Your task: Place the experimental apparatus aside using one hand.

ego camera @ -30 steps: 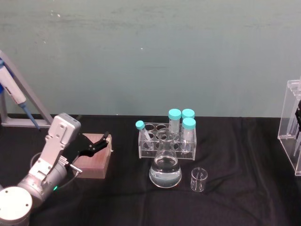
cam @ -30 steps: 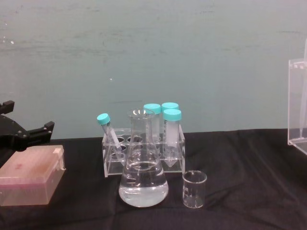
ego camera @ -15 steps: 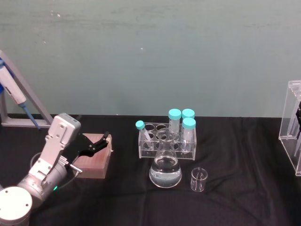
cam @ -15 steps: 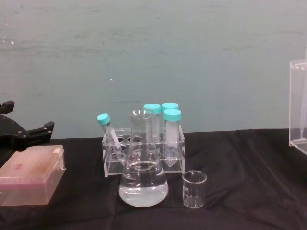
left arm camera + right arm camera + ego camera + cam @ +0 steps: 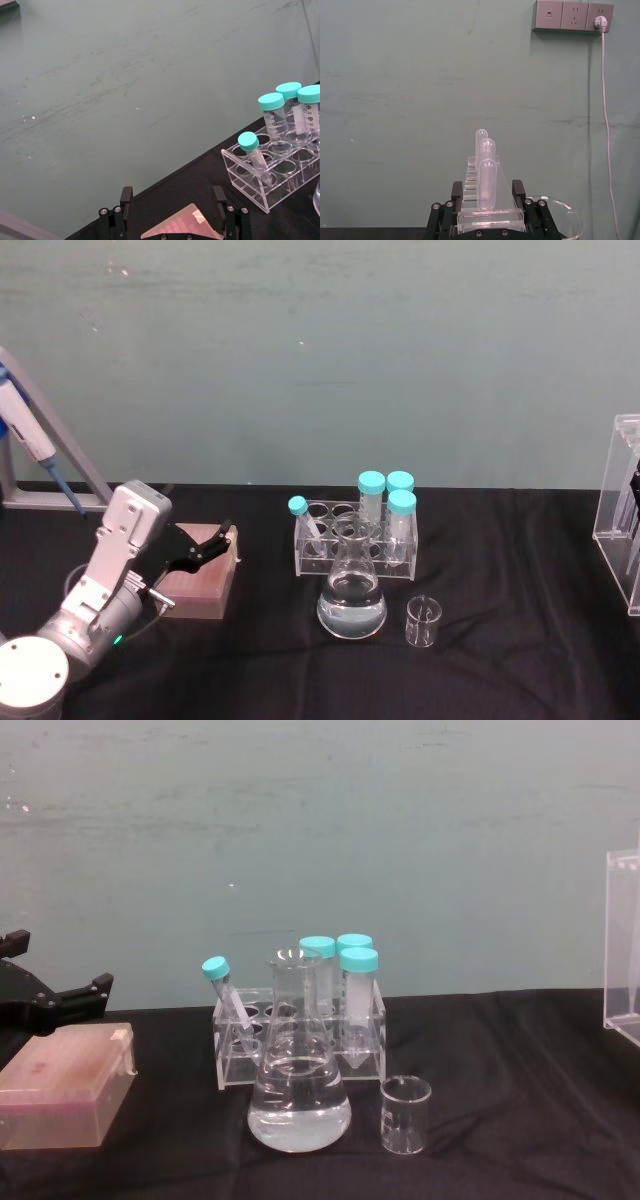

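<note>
Glassware is being shown on a black tabletop (image 5: 520, 550). A conical flask (image 5: 351, 595), partly filled with clear liquid, is standing upright near the middle, and a small empty beaker (image 5: 423, 621) is standing just beside it on the robot's right, apart from it. Directly behind the flask, a clear rack (image 5: 312, 540) is carrying four tubes with teal caps (image 5: 371, 482), one of them tilted.

At the far right edge of the head view, the tall acrylic stand (image 5: 618, 510) is being held by the right tool (image 5: 488, 187). In the right wrist view the two black fingers (image 5: 457, 192) are being pressed against both sides of the stand, closed on it, and the rounded tops of the plastic pipettes (image 5: 487, 185) are rising from it in a row. Whether the stand is resting on the tabletop or is lifted cannot be told.

The left tool (image 5: 213, 540) is being kept on the left side, well apart from the glassware. Its fingers (image 5: 126, 197) are spread wide with nothing gripped, just above the near end of a pink box (image 5: 200, 580).
</note>
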Robot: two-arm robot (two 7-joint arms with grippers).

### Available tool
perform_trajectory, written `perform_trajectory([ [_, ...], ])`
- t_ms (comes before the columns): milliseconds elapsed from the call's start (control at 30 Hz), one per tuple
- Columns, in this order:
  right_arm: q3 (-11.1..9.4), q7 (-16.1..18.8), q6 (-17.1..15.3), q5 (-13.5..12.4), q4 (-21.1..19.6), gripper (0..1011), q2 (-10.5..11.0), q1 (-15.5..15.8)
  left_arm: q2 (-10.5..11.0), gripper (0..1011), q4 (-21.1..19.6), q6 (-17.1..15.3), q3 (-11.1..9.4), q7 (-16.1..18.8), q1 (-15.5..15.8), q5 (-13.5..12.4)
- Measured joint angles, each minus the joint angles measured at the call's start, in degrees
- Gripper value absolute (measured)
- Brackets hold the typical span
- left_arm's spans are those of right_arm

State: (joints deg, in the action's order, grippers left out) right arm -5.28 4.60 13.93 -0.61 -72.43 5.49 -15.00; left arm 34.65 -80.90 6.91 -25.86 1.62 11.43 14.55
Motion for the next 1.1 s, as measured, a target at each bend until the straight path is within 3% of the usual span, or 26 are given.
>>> perform_trajectory([
  [1100,-0.57,0.35,-1.12,-1.15,0.16,615,-0.19,0.4,0.0,1000,0.0,0.0,0.0,0.01,0.0,0.0],
])
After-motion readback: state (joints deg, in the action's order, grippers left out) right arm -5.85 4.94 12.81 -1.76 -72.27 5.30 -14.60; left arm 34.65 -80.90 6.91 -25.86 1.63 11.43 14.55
